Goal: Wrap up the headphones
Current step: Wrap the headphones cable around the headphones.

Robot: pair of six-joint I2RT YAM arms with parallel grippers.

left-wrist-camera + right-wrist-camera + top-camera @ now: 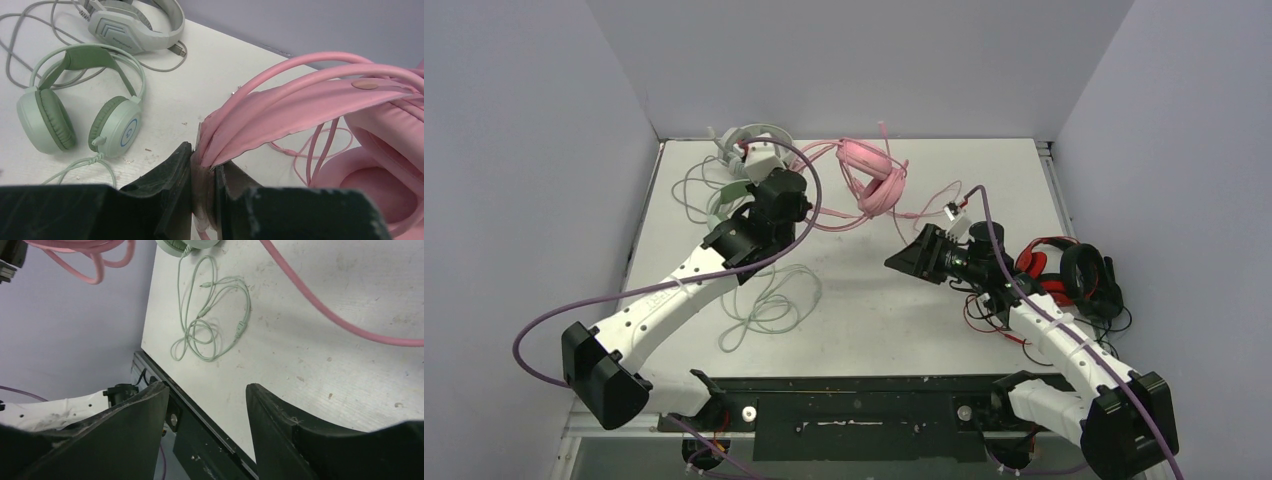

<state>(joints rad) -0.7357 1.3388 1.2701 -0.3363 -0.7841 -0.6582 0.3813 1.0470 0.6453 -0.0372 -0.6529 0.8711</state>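
The pink headphones point(874, 178) hang in the air over the back middle of the table, their headband point(300, 100) rising to the right in the left wrist view. My left gripper point(205, 157) point(804, 202) is shut on the end of that band's pink padding. The mint green headphones point(75, 117) point(729, 195) lie flat beside it on the left, partly under the left arm. Behind them is the pale grey-white pair point(135, 25) point(754, 148). My right gripper point(906, 262) point(207, 390) hangs open over the table's middle, nothing between its fingers. A pink cable point(325, 310) runs past, ahead of it.
The mint cable point(764, 300) point(210, 325) lies in loose loops on the near left of the table. A red and black headset point(1064, 275) with tangled wires sits at the right edge beside the right arm. Grey walls close in three sides.
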